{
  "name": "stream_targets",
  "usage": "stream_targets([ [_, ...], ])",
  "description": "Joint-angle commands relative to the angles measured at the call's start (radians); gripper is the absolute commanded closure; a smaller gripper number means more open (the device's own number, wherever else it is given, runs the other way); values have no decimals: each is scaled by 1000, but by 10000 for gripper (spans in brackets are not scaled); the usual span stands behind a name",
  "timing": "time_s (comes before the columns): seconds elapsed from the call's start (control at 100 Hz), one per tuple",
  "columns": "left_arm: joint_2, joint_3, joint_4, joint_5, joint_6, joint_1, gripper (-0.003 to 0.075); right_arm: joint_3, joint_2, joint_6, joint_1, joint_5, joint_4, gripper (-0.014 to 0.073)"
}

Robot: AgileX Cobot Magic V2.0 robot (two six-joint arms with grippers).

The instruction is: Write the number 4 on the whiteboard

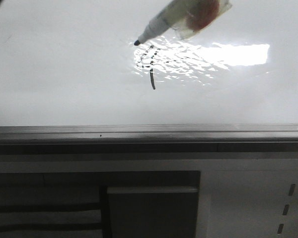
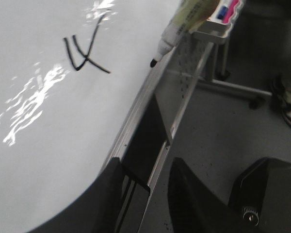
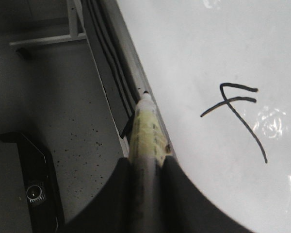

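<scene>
Whiteboard (image 1: 64,64) is showing the number 4 (image 1: 150,67); my right gripper (image 3: 146,167) is clamping the marker (image 3: 145,131), my left gripper (image 2: 145,194) is gaping, holding nothing.

Your table here is the whiteboard (image 1: 64,74), a wide glossy white board lying flat, with a grey metal rail (image 1: 139,133) running along its near edge in the front view. You can see a bright rippled patch of glare (image 1: 228,54) on the surface toward the right. Drawn directly on the board, at the left edge of that glare, is the number 4 (image 1: 150,67): a thin dark mark with a short straight stroke and fainter, broken strokes above it. The wrist views show the same mark as crossing black lines, well in from the railed edge.
</scene>
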Motion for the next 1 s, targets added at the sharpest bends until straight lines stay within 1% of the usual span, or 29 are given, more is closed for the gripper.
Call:
stream_targets([
  [0.0, 67, -75, -44, -57, 89, -67, 513, -28, -38, -77, 8, -25, 4, 658],
  [0.1, 165, -135, -44, -90, 132, -134, 512, -28, -40, -120, 9, -5, 2, 658],
  [0.21, 252, -210, -44, -95, 156, -194, 511, -28, -40, -122, 9, -2, -2, 658],
  [0.33, 328, -273, -35, -95, 160, -237, 510, -28, -40, -122, 9, -2, -4, 658],
  [0.5, 393, -317, -35, -102, 163, -244, 510, -28, -40, -122, 9, -4, -4, 658],
  [0.77, 397, -319, -43, -111, 163, -244, 512, -28, -40, -122, 9, -4, -4, 658],
  [0.84, 397, -319, -43, -114, 163, -244, 532, -28, -38, -120, 9, -2, 1, 658],
  [0.989, 397, -319, -43, -123, 163, -244, 650, -28, -25, -120, 9, -1, 3, 658],
])
